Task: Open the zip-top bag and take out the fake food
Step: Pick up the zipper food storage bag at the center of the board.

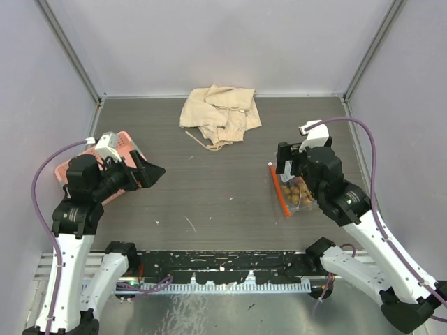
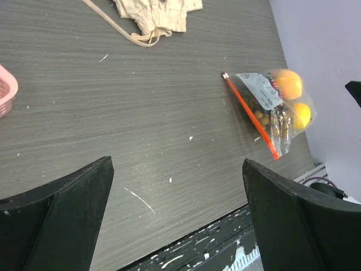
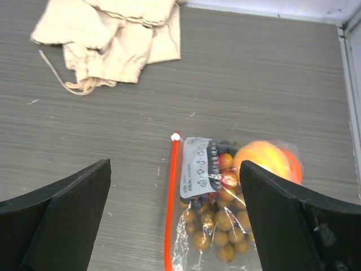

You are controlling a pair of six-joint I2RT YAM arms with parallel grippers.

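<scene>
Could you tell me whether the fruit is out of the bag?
No, the fruit shows through the clear bag, inside it.

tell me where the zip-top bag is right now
In the top view the zip-top bag lies on the right side of the table, just under the open right gripper, zip strip toward the centre; the beige cloth is further back.

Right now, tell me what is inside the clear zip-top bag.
The clear plastic zip-top bag holds tan-brown round berries, orange round fruit and reddish pieces. Its white printed label and the top pieces cover the rest.
</scene>
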